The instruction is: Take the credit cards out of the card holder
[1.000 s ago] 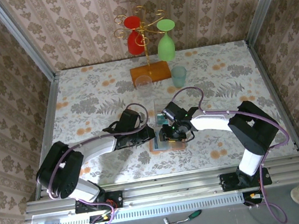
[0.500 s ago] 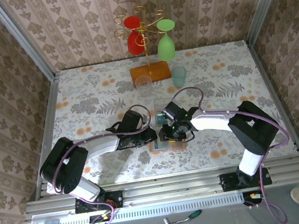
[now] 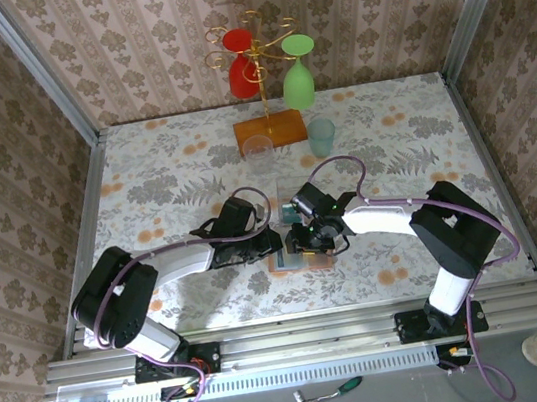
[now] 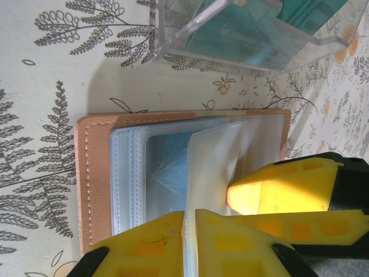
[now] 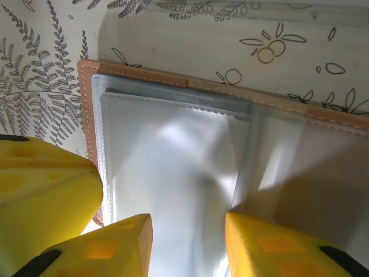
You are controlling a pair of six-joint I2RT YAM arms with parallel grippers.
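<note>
**As the left pincer (image 4: 185, 222) lifts a clear sleeve (image 4: 210, 156)**

Clamped on that page, it stands it up, likely to bare a pocket. The right pincer (image 5: 187, 236), jaws apart, sits over the card holder (image 4: 92, 167), open on the counter (image 5: 46, 57). The left arm has crept closer since a second ago.

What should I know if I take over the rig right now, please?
Left gripper: shut on a clear sleeve of the card holder.
Right gripper: open, fingers at the holder's pages.
Done: holder lies open; teal cards sit in the clear box.
Left: a bluish card looks pocketed in the holder; pull it out.
</note>
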